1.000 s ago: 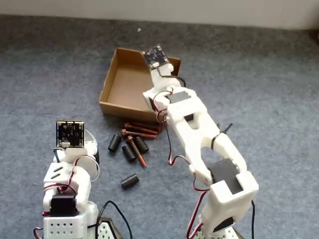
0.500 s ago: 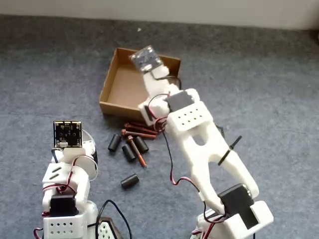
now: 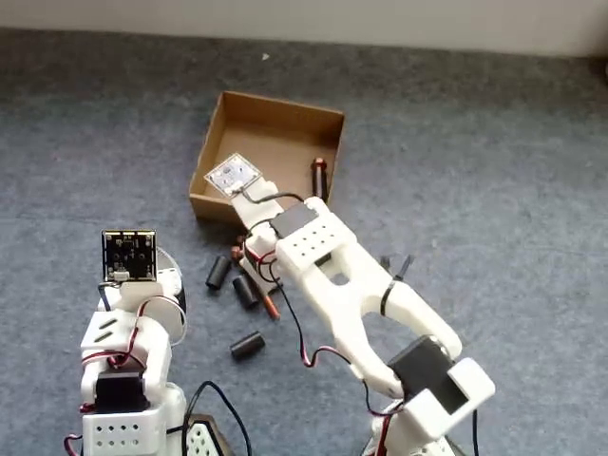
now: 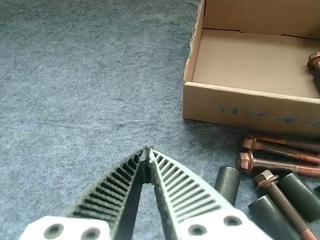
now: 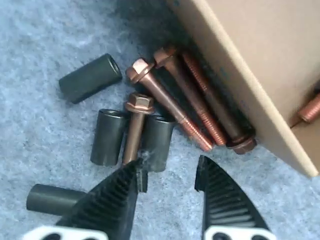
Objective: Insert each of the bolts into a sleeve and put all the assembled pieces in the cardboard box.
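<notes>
From up high, a fuzzy grey carpet (image 3: 494,190) lies under everything, with a pale wall behind. The brown cardboard box (image 3: 266,152) holds one bolt in a sleeve (image 3: 318,177). Loose dark sleeves (image 3: 218,273) lie just in front of the box.

The left wrist view shows the left gripper (image 4: 148,150) in front of the box, its ridged fingers pressed together.

The right wrist view shows shiny copper bolts (image 5: 167,102) right beside the box wall. The right gripper (image 5: 170,172) has its fingers apart, near the round sleeves.
</notes>
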`<state>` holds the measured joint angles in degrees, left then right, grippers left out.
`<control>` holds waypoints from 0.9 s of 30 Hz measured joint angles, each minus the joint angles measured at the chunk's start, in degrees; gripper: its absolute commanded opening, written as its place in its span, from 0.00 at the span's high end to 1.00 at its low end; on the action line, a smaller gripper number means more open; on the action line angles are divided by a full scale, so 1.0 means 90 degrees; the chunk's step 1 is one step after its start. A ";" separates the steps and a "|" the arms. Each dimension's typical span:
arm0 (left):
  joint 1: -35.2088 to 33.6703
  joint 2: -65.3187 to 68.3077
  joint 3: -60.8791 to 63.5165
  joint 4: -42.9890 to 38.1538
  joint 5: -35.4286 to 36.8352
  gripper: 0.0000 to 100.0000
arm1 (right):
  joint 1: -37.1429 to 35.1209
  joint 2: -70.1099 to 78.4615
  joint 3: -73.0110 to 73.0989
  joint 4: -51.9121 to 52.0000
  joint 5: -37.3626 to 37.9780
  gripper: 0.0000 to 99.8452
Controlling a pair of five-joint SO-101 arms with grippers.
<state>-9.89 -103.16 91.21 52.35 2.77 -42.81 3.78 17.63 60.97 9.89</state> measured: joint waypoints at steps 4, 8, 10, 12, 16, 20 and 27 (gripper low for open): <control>0.0000 0.0000 0.0000 0.0000 0.0000 0.99 | -0.0029 0.0381 0.0000 -0.0049 0.0000 0.85; 0.0000 0.0000 0.0000 0.0000 0.0000 0.99 | -0.0059 0.0762 -0.0010 -0.0274 0.0000 0.85; 0.0000 0.0000 0.0000 0.0000 0.0000 0.99 | -0.0059 0.0957 -0.0010 -0.0332 0.0000 0.87; 0.0000 0.0000 0.0000 0.0000 0.0000 0.99 | -0.0039 0.1074 -0.0010 -0.0361 0.0000 0.91; 0.0000 0.0000 0.0000 0.0000 0.0000 0.99 | -0.0029 0.1084 -0.0010 -0.0459 0.0000 0.96; 0.0000 0.0000 0.0000 0.0000 0.0000 0.99 | -0.0029 0.1094 -0.0010 -0.0488 0.0000 1.00; 0.0000 0.0000 0.0000 0.0000 0.0000 0.99 | -0.0020 0.1094 -0.0010 -0.0488 0.0000 0.99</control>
<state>-9.89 -103.16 91.21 52.35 2.77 -42.99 13.63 17.54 56.57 9.89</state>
